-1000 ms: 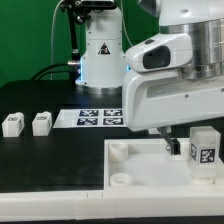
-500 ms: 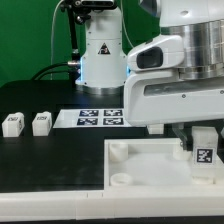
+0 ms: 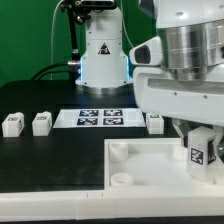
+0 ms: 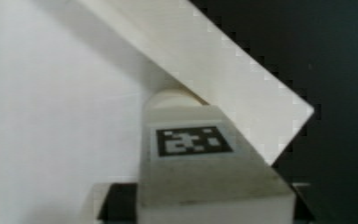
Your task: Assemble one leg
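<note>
My gripper (image 3: 197, 138) is shut on a leg (image 3: 205, 152), a small white block with a black-and-white tag, and holds it at the exterior view's right, over the large flat white panel (image 3: 150, 165). I cannot tell whether the leg touches the panel. In the wrist view the leg (image 4: 197, 140) fills the middle, tag facing the camera, with the dark fingers (image 4: 119, 200) pressed to its sides and the panel (image 4: 51, 100) behind it. Three more legs lie on the table: two at the left (image 3: 12, 124) (image 3: 41, 122) and one (image 3: 156, 121) behind the panel.
The marker board (image 3: 100, 117) lies flat at the back middle, in front of the robot base (image 3: 100, 55). The panel has round sockets (image 3: 119, 180) at its left corners. The table surface is black.
The wrist has turned and shifted to the exterior view's right with the leg still held. The leg behind the panel, hidden before, has come into view.
</note>
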Controlling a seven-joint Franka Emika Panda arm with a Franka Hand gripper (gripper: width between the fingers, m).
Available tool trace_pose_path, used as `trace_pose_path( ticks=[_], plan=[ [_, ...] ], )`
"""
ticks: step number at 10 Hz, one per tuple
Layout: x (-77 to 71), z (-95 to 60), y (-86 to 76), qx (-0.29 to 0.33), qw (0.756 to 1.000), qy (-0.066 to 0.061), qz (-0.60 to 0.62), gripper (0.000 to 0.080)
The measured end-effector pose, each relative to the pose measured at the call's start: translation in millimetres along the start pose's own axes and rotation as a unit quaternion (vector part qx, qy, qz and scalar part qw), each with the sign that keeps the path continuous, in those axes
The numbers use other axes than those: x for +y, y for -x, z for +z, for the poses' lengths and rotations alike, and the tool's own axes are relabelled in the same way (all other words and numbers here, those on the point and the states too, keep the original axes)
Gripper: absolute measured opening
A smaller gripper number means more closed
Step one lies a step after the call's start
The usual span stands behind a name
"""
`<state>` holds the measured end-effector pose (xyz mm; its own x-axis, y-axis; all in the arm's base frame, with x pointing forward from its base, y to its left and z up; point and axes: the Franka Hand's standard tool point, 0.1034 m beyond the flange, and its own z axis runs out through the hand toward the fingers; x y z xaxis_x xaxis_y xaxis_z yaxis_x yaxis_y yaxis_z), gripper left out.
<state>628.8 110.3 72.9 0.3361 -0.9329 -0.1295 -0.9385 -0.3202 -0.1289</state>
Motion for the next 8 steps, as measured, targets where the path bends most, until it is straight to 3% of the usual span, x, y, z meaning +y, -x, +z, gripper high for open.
trace_pose_path(
  ticks=[2,4,5,6,7,8],
  plan=[
    [0.3,0.8,3.5,-0.011,0.984,0.000,0.176,0.0294],
    [0.4,1.0,4.0,-0.013,0.985,0.000,0.172,0.0294],
    [0.5,1.3,4.4,-0.013,0.990,-0.001,0.141,0.0384],
    [0.1,1.6,5.2,-0.007,0.999,-0.002,0.043,0.0384],
    [-0.5,1.3,4.6,-0.004,0.998,-0.003,-0.061,0.0557],
    [-0.4,1.3,4.1,-0.003,0.995,-0.003,-0.101,0.0632]
  ],
)
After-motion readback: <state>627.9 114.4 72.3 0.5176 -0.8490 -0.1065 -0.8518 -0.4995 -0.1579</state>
